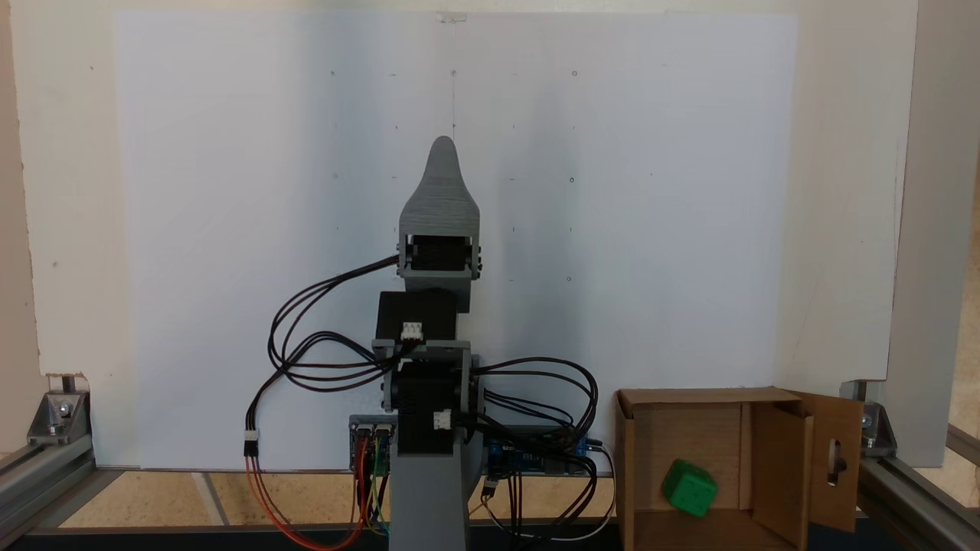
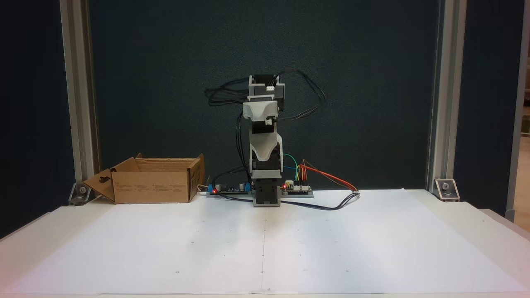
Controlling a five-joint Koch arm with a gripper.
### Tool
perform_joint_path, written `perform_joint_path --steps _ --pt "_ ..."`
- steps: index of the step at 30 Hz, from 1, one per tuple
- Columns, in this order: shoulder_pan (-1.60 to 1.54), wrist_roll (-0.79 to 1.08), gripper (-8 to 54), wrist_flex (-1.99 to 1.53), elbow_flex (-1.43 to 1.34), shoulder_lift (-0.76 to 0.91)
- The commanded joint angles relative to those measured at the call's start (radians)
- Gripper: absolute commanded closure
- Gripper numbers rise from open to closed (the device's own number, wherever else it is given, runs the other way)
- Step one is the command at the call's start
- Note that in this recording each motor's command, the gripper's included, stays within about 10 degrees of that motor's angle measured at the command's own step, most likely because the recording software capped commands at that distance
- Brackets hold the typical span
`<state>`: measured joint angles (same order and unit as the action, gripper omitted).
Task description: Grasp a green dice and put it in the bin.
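The green dice [image 1: 690, 487] lay inside the bin [image 1: 635, 459], on its floor against the back wall, so the task looked finished. The arm stood folded upright over its base, well apart from the bin. Its jaws [image 1: 442, 164] lined up one behind the other, so whether they were spread or pressed together could not be told. A clean finish seemed to need only resting there. Cables [image 1: 306, 360] and control boards [image 2: 298, 188] crowded the base; the white surface [image 2: 265, 248] carried nothing to block it.
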<state>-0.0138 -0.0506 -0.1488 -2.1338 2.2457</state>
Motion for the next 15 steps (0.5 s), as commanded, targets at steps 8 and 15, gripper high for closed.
perform_joint_path --steps 8,15 --pt "-0.008 -0.035 -0.3 0.463 -0.089 0.127" --pt "-0.017 -0.032 0.2 0.747 -0.215 0.127"
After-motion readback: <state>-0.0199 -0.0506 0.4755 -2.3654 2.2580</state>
